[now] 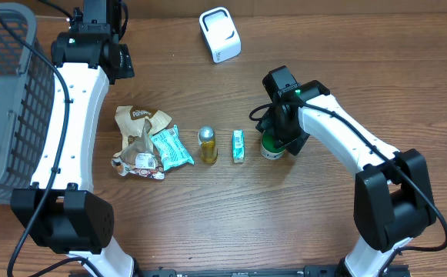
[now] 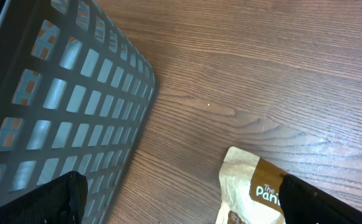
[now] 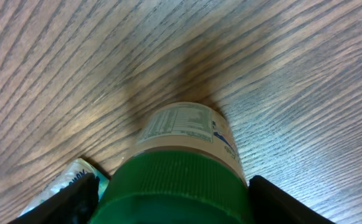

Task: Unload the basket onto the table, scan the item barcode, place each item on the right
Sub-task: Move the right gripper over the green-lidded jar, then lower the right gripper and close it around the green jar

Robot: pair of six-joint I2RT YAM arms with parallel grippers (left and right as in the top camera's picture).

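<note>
While left claw (image 2: 184, 202) gapes, right claw (image 3: 173, 194) straddles jar (image 3: 187, 134) beside packet (image 1: 238, 145); grip unclear.

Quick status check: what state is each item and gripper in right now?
Jar: upright, green lid on.
Right gripper: jaws astride that lid, grip unclear.
Left gripper: jaws wide open, empty.
Scanner: on the table, untouched.
Yellow bottle: capped.
Brown bag: crumpled, on the table.
Teal packet: lying flat.

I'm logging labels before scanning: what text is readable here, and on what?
"The Pan", rest hidden: on the brown bag.
Label table on the jar: too small to read.
Print on the teal packet and teal box: blurred, unreadable.
</note>
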